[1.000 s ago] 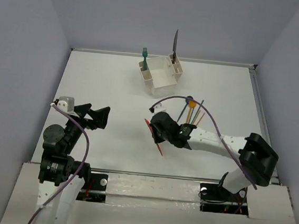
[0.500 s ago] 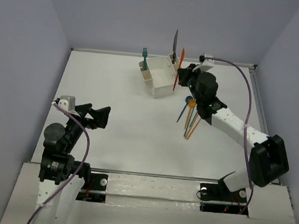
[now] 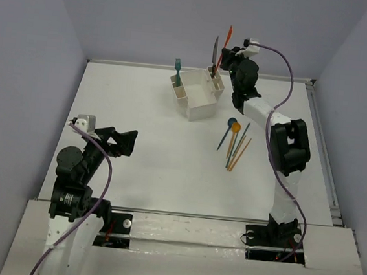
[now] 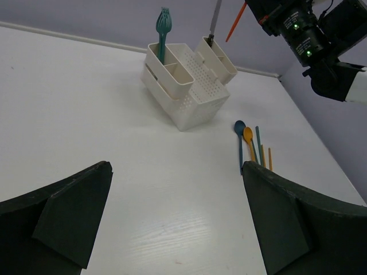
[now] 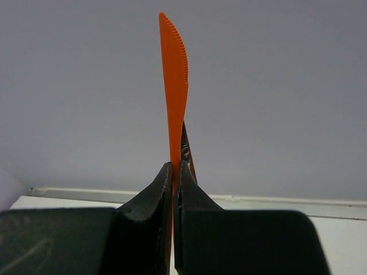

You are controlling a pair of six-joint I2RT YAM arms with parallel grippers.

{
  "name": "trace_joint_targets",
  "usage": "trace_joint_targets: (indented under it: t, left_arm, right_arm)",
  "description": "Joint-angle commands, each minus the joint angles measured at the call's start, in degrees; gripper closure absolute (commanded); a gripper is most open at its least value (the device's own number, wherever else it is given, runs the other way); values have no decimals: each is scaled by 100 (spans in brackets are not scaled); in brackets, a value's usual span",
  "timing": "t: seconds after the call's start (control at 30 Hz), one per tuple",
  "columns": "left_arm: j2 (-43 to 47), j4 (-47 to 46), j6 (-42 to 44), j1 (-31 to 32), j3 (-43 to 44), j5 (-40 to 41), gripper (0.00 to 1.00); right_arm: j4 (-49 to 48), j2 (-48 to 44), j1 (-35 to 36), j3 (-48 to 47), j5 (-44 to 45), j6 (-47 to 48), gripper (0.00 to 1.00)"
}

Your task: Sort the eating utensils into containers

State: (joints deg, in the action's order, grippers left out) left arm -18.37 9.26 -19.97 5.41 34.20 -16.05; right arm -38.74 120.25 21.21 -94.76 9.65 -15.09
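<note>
Top view overlooks the whole tabletop; left wrist looks low across it; both show the caddy; right wrist faces the wall.

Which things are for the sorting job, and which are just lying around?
For the job: caddy, teal fork and steel knife standing in it, orange knife in the right hand, blue spoon, orange spoon and teal stick on the table.
Just there: purple cable, open left hand.
</note>
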Motion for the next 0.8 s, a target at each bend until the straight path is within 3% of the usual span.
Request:
trace_joint_targets:
  t: [0.0, 0.2, 0.77]
  left_arm:
    - [-88, -284, 72, 13, -1, -73, 1]
    - [-202, -302, 81, 13, -1, -126, 1]
    - [-167, -319, 89, -40, -18, -179, 1]
  right_arm:
    - [-713, 490, -56, -859, -24, 489, 100]
    - [-626, 1150, -109, -1422, -121, 700, 100]
    - [-1215, 1063, -109, -254, -543, 753, 98]
